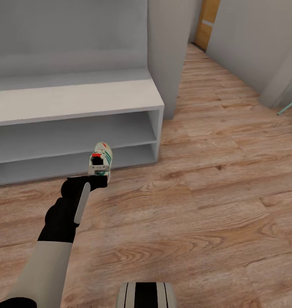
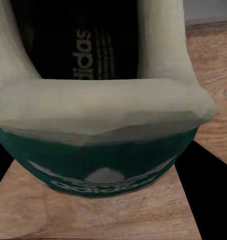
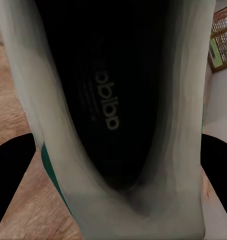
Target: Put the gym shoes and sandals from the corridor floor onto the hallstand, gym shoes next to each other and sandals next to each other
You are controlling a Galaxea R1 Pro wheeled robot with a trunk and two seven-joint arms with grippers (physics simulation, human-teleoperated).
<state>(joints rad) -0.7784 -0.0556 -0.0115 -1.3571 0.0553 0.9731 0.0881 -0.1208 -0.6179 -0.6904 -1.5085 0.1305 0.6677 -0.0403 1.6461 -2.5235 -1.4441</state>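
Observation:
One gym shoe (image 1: 102, 157), cream with teal stripes and a red patch, hangs well above the corridor floor (image 1: 206, 192) in front of the open shelves of the hallstand (image 1: 77, 100). My left gripper (image 1: 98, 173) is shut on its heel. In the left wrist view that gym shoe (image 2: 103, 100) shows its green heel patch and dark insole, with a dark finger (image 2: 208, 165) at each side. Up close in the right wrist view, a second gym shoe (image 3: 113, 110) sits between the dark fingers (image 3: 11, 170) of my right gripper (image 3: 113, 190), which is shut on it. The sandals are out of view.
A grey wall pillar (image 1: 167, 55) stands at the rack's right end. Beyond it the corridor runs back to a wooden door (image 1: 208, 21). A teal bar (image 1: 291, 106) juts in at the right edge. Open plank floor lies to the right of my left arm.

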